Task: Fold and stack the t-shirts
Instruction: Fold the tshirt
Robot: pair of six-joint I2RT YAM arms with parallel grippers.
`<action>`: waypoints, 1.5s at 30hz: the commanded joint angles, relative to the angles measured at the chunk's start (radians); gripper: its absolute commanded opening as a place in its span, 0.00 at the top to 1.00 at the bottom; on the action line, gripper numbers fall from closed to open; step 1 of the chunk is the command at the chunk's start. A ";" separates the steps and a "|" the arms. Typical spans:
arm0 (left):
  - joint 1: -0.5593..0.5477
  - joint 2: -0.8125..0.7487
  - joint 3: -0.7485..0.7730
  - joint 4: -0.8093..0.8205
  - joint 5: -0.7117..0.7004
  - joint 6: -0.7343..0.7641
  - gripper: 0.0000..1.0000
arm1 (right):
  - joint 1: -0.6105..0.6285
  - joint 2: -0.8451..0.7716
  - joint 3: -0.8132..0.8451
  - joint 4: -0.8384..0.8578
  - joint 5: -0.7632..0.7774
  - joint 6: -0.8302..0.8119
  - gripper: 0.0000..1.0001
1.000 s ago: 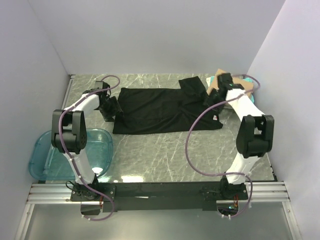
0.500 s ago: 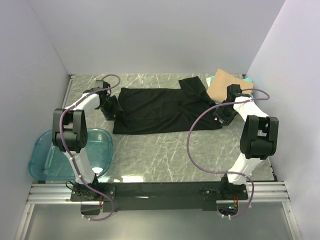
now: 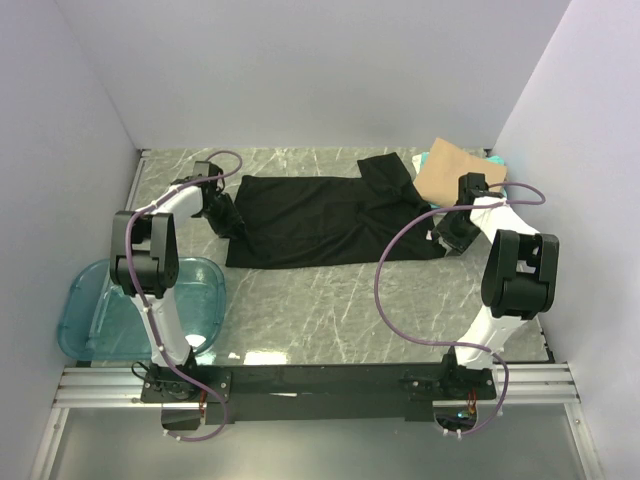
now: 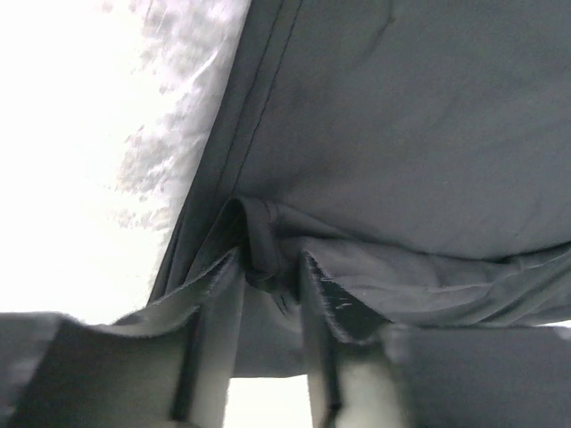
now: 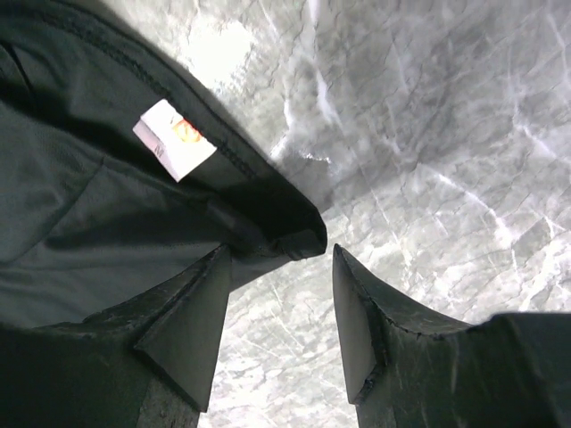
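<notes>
The left arm [image 3: 166, 322] and right arm [image 3: 486, 318] share white link shells, bulky black joint housings and a loose purple cable [image 3: 377, 285] apiece, ending in dark wedge-shaped fingers [image 5: 183, 316] with rough, scuffed edges.

You've got a plain black t-shirt [image 3: 310, 220] on a grey-green marble table [image 3: 330, 310] with white veining; its neck label [image 5: 174, 138] is white with an orange-red mark. The folded shirt [image 3: 450, 172] is tan, the cloth [image 3: 497, 159] under it teal, and the bin [image 3: 95, 310] is translucent teal-blue. Left arm [image 3: 165, 325] and right arm [image 3: 482, 325] are white with black joints, cable [image 3: 378, 290] purple, walls [image 3: 300, 70] pale lavender.
</notes>
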 commanded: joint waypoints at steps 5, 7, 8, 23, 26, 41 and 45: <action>0.004 0.030 0.070 0.008 0.021 -0.001 0.73 | -0.009 0.033 0.016 0.044 0.011 0.016 0.49; 0.004 0.035 0.077 0.000 0.016 -0.001 0.80 | -0.009 0.038 0.014 0.044 0.011 0.015 0.55; 0.004 0.035 0.080 -0.003 0.009 -0.001 0.83 | -0.009 0.041 0.011 0.044 0.009 0.012 0.59; 0.049 0.055 0.116 -0.033 -0.025 -0.010 0.92 | -0.009 0.079 0.034 -0.014 0.102 -0.017 1.00; 0.054 0.067 0.139 -0.052 -0.031 -0.008 0.91 | -0.009 0.088 0.046 -0.023 0.108 -0.017 1.00; 0.066 -0.008 0.166 -0.112 -0.122 0.038 0.38 | -0.010 0.049 0.059 -0.028 0.080 -0.014 0.74; 0.049 -0.077 0.119 -0.096 -0.129 0.039 0.29 | -0.007 -0.002 0.068 -0.030 0.069 -0.022 0.60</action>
